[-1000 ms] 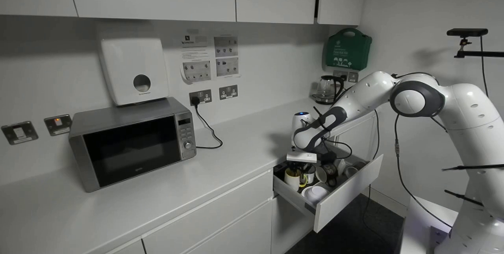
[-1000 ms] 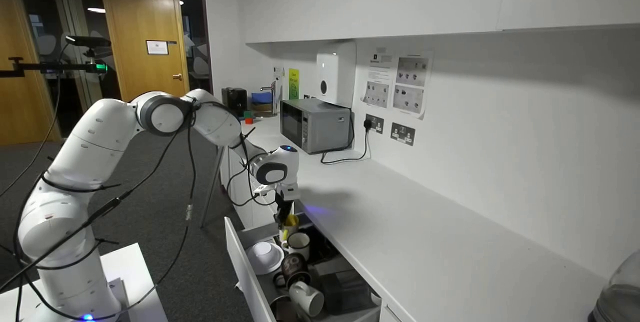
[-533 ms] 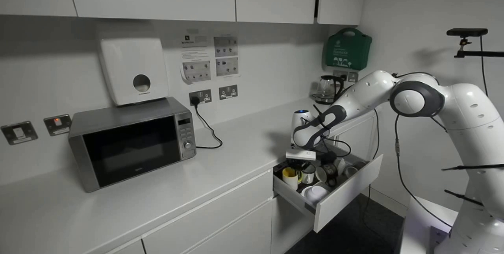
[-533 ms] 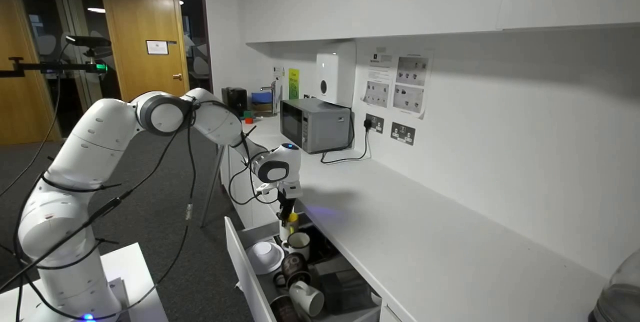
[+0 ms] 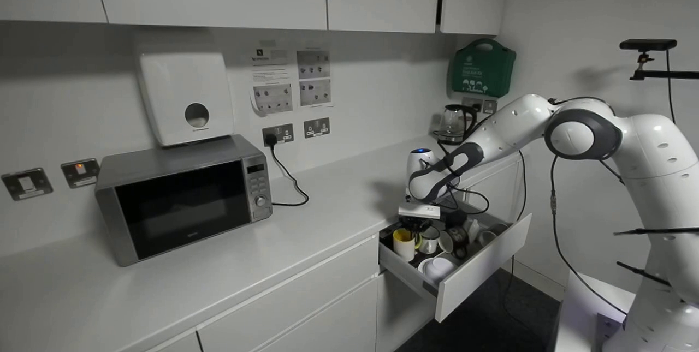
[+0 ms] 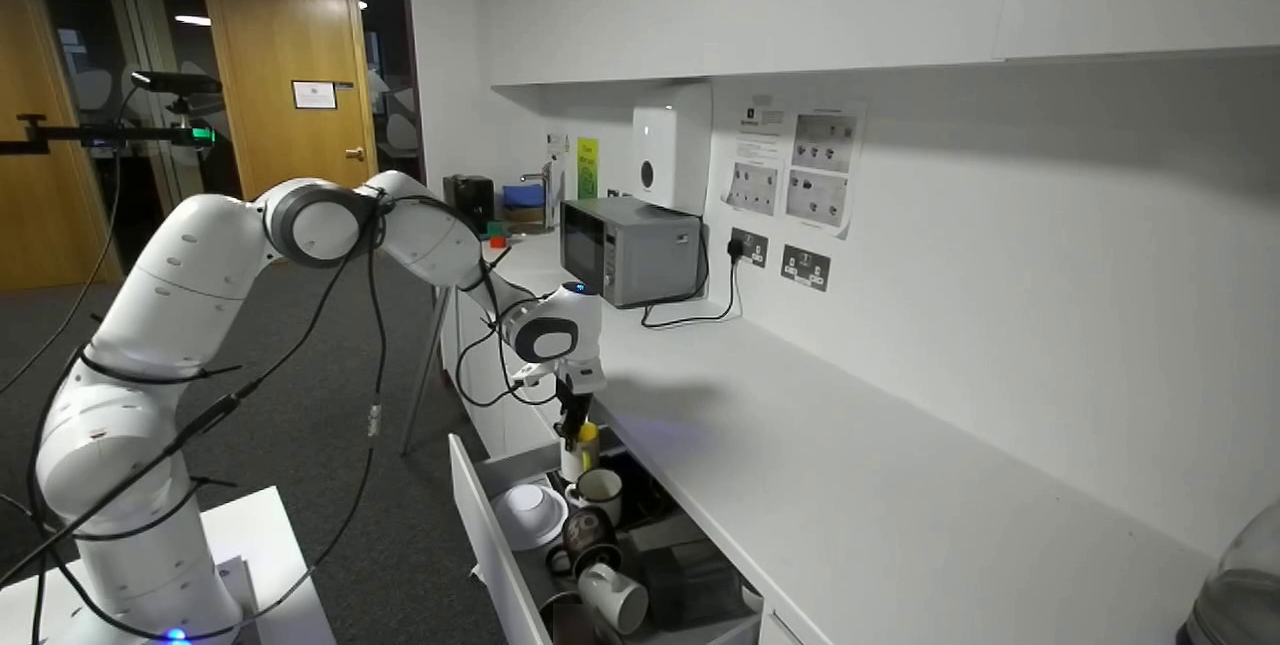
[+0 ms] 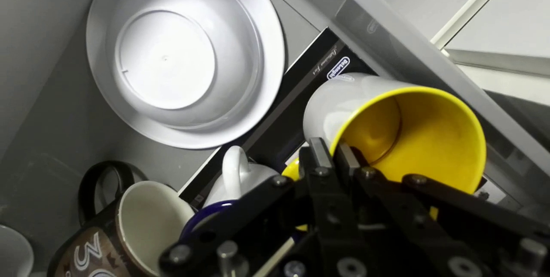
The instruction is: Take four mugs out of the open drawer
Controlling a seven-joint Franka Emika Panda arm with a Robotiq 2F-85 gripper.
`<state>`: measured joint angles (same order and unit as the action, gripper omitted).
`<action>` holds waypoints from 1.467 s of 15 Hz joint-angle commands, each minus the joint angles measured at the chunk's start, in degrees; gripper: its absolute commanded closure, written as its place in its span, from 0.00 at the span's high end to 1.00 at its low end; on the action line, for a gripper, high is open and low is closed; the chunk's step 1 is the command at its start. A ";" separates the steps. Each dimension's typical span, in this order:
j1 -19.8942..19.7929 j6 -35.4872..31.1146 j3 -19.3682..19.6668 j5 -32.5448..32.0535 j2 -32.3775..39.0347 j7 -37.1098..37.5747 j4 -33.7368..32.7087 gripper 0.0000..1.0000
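A white mug with a yellow inside (image 7: 429, 135) leans at the far end of the open drawer (image 5: 483, 267). My gripper (image 7: 331, 150) is shut on its rim, one finger inside and one outside. Whether the mug's base is off what lies below, I cannot tell. Close beside it is a white mug with a dark blue rim (image 6: 598, 487), partly covered by the gripper in the wrist view. A dark patterned mug (image 6: 590, 535) and a white mug on its side (image 6: 612, 597) lie further along the drawer.
An upturned white bowl on a plate (image 7: 167, 60) sits by the drawer front. A black box (image 7: 318, 60) lies under the mugs. The white counter (image 5: 338, 199) overhangs the drawer's back, with the microwave (image 5: 185, 199) and a glass kettle (image 5: 453, 123) on it.
My gripper has closed on the yellow mug's rim and risen slightly. The mug has tilted and moved up a little with it. The other mugs look almost unmoved.
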<state>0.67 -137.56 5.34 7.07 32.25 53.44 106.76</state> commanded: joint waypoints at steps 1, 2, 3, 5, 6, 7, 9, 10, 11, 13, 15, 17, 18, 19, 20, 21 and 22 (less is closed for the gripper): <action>0.68 -1.84 1.62 -0.59 -7.44 -1.08 6.83 0.02; 0.75 -2.03 1.83 -0.92 -8.72 -1.18 8.02 0.02; 0.94 -2.12 2.06 -1.52 -10.21 -1.38 9.39 0.02; 1.07 -2.46 2.24 -2.79 -12.96 -1.93 12.07 0.02; 1.17 -2.31 2.29 -3.65 -14.32 -2.15 13.41 0.02; 1.13 -2.21 2.31 -4.38 -15.44 -2.23 14.46 0.02; 0.91 -2.21 2.14 -5.48 -17.57 -2.43 16.52 0.02; 0.81 -2.11 2.11 -6.12 -18.41 -2.44 17.28 0.02; 0.59 -2.18 1.90 -6.21 -19.48 -2.66 18.16 0.02; 0.44 -2.36 1.83 -6.68 -21.79 -2.33 19.94 0.02; 0.06 -1.86 1.77 -6.82 -24.31 -2.37 21.09 0.02; -0.33 -1.02 1.80 -7.19 -26.60 -2.18 21.58 0.02; -0.61 -0.73 1.72 -7.29 -27.60 -2.36 21.59 0.02; -0.81 -0.03 1.70 -7.55 -28.35 -2.18 21.14 0.02; -0.99 0.42 1.65 -7.89 -28.97 -2.18 20.81 0.02; -1.13 1.28 1.56 -8.49 -29.44 -1.98 20.04 0.02; -1.34 1.81 1.42 -8.96 -29.97 -2.03 19.54 0.02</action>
<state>0.11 -137.43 6.90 0.30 6.56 51.79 125.66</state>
